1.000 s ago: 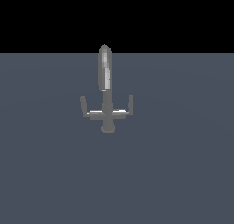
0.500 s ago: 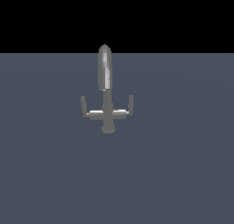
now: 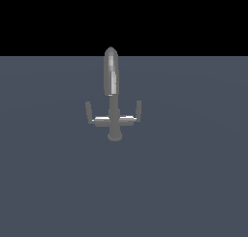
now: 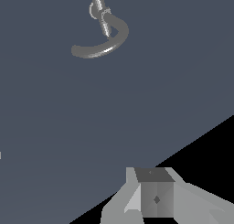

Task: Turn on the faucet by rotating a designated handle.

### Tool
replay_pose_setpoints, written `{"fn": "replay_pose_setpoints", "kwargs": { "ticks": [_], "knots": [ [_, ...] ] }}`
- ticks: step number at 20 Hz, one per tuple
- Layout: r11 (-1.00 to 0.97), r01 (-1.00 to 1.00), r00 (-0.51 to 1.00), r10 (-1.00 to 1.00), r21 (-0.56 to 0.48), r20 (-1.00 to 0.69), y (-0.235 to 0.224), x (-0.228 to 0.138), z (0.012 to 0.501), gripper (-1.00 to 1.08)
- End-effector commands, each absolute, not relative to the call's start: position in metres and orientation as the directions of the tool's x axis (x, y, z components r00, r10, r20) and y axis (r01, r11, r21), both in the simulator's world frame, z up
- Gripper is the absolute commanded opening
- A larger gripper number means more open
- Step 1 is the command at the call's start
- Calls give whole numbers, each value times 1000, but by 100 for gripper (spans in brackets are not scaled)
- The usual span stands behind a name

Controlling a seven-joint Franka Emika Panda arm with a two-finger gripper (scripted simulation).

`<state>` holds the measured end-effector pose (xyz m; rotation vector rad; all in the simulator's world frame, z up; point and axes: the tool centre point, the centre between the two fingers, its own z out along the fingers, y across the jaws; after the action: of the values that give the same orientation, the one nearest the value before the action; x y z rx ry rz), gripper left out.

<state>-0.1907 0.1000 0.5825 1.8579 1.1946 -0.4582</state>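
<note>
where it stands, faucet (image 3: 112, 98) unlabelled, handle (image 3: 91, 114) untouched

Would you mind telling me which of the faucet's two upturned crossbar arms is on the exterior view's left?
It is the handle, the arm ending in the short tip left of the faucet stem; its twin arm mirrors it on the right.

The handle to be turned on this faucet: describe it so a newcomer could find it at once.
On the flat grey surface stands a lone faucet with a tall round-tipped spout. A crossbar crosses its stem; the handle is the arm on the exterior view's left, ending in an upturned stubby tip, mirrored by its right-hand twin.
</note>
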Motion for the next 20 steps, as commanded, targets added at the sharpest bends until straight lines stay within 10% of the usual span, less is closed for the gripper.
{"fn": "replay_pose_setpoints", "kwargs": {
  "ticks": [1, 20],
  "knots": [
    [-122, 901, 413, 529, 415, -741, 107, -184, 579, -100],
    [104, 985, -162, 234, -141, -959, 152, -117, 523, -100]
  ]
}}
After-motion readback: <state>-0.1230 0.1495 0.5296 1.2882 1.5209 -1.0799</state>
